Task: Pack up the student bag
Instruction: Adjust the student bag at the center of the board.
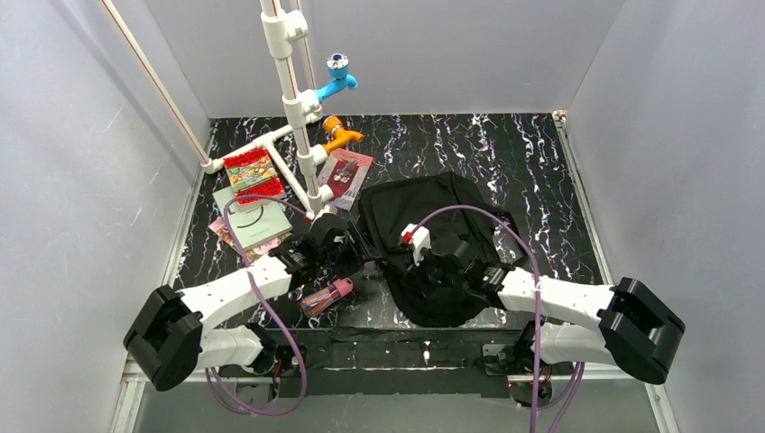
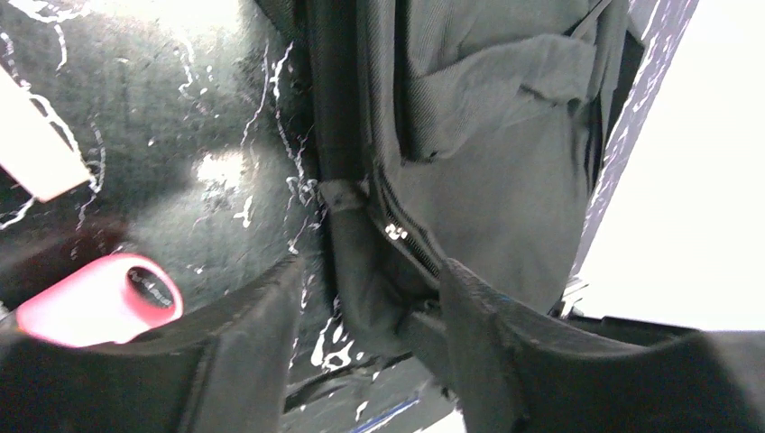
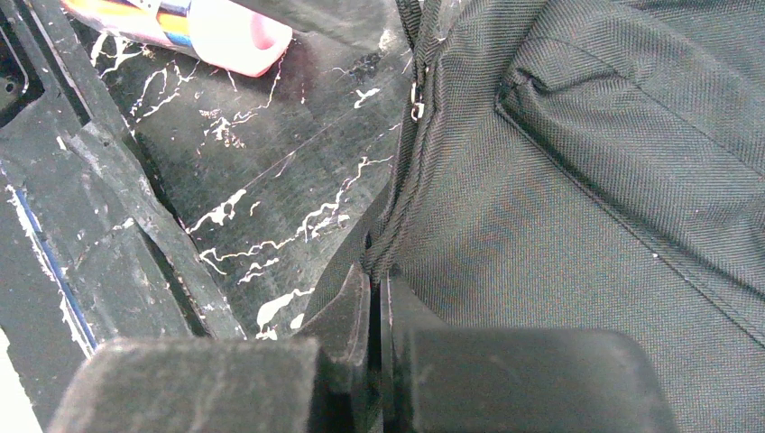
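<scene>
The student bag (image 1: 439, 236), a large black backpack, lies on the marbled table in the middle of the top view. My left gripper (image 1: 354, 242) is at the bag's left edge. In the left wrist view, a dark fold of the bag's rim (image 2: 365, 271) beside the zipper sits between the fingers (image 2: 478, 334), and the jaws stand apart around it. My right gripper (image 1: 431, 269) rests on the bag's near part. Its jaws (image 3: 377, 284) are pinched shut on the bag's corded seam (image 3: 401, 207).
A pink tube-shaped case (image 1: 327, 296) lies on the table just left of the bag, near my left arm. Books (image 1: 255, 221), a red-covered one (image 1: 253, 173) and a maroon packet (image 1: 343, 176) lie at the back left. A white pipe stand (image 1: 298, 108) with blue and orange taps rises there.
</scene>
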Available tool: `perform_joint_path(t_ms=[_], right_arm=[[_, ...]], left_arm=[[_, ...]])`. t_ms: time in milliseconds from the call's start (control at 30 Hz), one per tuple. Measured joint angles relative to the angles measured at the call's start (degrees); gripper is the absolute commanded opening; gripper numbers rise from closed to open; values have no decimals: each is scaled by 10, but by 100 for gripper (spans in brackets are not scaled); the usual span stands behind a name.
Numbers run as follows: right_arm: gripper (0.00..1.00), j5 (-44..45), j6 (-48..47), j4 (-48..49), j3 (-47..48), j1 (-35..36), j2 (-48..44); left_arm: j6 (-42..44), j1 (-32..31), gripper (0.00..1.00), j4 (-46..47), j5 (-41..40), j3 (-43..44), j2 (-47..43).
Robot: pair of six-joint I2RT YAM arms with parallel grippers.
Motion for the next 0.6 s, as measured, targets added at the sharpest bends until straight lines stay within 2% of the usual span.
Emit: perform_joint_path(t_ms=[67,200,333,467,533,600], right_arm=[[1,1,3,3,-4,0,-2],[1,4,6,2,-6,0,-9],[1,6,6,-2,-6,0,-18],[1,9,6,-9,-6,0,-27],[1,12,6,-17,-6,0,-32],[1,14,7,-20,-6,0,-34]], left_arm=[[-18,0,45,16,-5,0,13],[-45,0,44,30,-14,1,30],[-57,3,48,36,-19,1,38],[-47,22,53,52,10,6,52],[-39,30,50,50,24,11,59],[-36,31,41,38,32,14,55]])
